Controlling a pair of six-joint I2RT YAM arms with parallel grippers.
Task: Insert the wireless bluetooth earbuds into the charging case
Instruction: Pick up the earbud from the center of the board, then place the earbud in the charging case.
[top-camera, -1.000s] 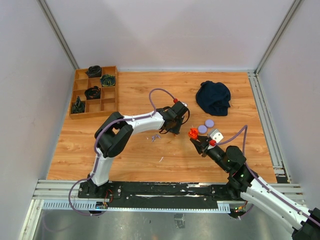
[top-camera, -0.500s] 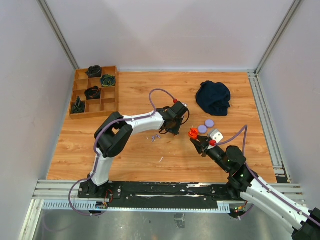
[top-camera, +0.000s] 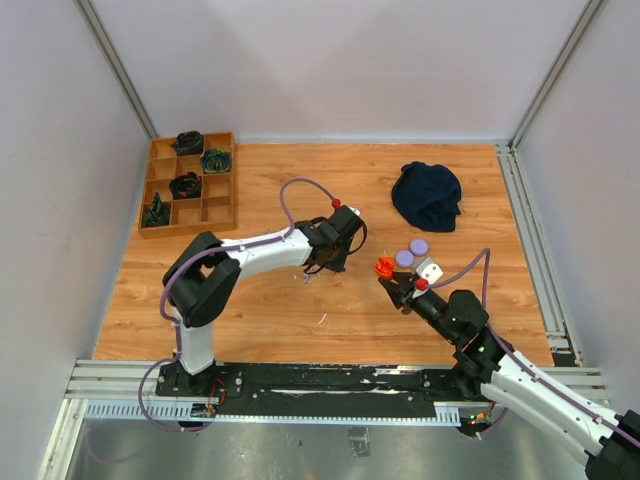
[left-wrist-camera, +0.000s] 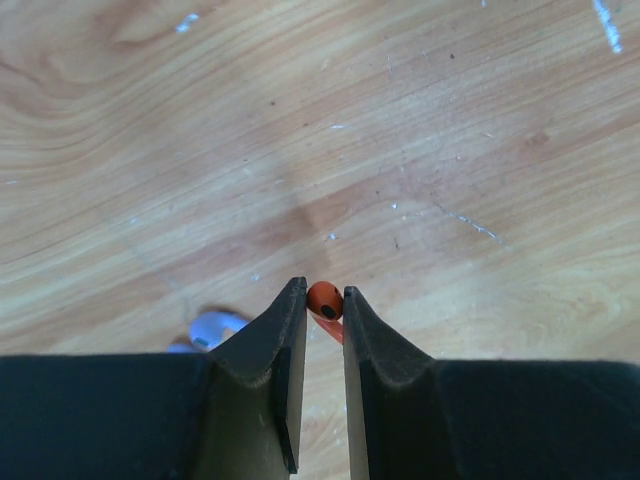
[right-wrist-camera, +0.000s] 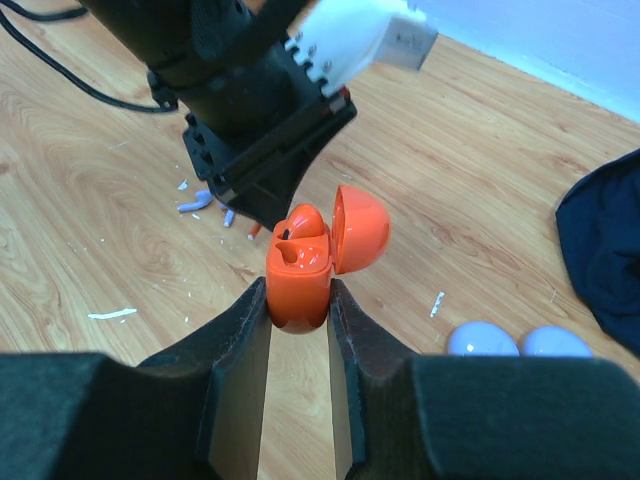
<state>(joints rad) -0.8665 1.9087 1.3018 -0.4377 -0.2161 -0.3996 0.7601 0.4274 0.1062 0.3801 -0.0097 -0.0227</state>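
Left gripper (left-wrist-camera: 324, 291) has just been shut on an orange-red earbud (left-wrist-camera: 324, 300), low over the table (left-wrist-camera: 450, 150). The open charging case (right-wrist-camera: 300, 268) is held clamped in the right gripper (right-wrist-camera: 297, 296), nearby. Pick looks made; transfer is judged next.

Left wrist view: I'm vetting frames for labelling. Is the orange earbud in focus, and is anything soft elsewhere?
Left wrist: orange earbud fairly sharp, lilac bit blurred, fingers dark. Right wrist: orange case crisp, lilac pucks soft. Top external: evenly lit, no glare.
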